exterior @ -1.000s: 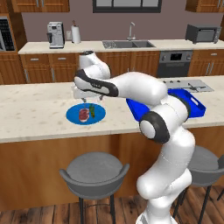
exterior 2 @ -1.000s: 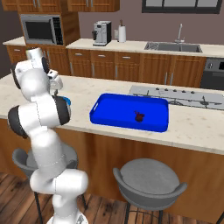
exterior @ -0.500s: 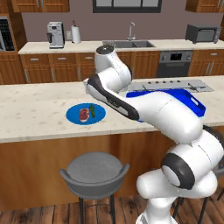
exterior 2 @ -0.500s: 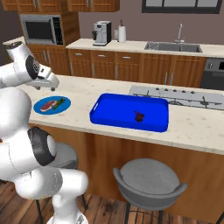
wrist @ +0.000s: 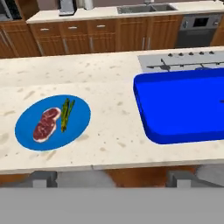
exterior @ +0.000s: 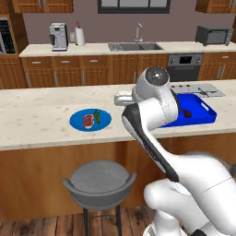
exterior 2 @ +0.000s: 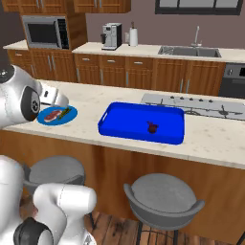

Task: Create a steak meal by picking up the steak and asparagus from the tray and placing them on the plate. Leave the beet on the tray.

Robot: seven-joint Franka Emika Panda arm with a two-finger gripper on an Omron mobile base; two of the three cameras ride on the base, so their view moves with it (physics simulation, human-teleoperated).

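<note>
You have the table (wrist: 113, 118) carrying everything, and the tray (wrist: 183, 109) is your landmark on it. The plate (wrist: 52, 122) lies well apart from the tray, off its short end, on the side away from the stovetop. On the plate, the steak (wrist: 46, 124) lies flat with the asparagus (wrist: 65, 114) just beside it, on the side nearer the tray. The beet (exterior 2: 152, 127) sits inside the tray, alone, a little right of the tray's middle as the right base view has it.

Judged from how things lie, both foods are placed and the beet is left where it should be, so the task looks complete. No further pick seems called for; the only move left is to take the arm clear of the table without brushing the plate.

The end effector (exterior: 120, 98) hangs above the table between plate and tray, with nothing visible in it. You cannot tell how wide it stands: the left base view shows it only as a pale block beside the arm. The arm also covers part of the tray in that view, and the hand view cuts the tray off at its right edge, so the beet is barely a speck there.
</note>
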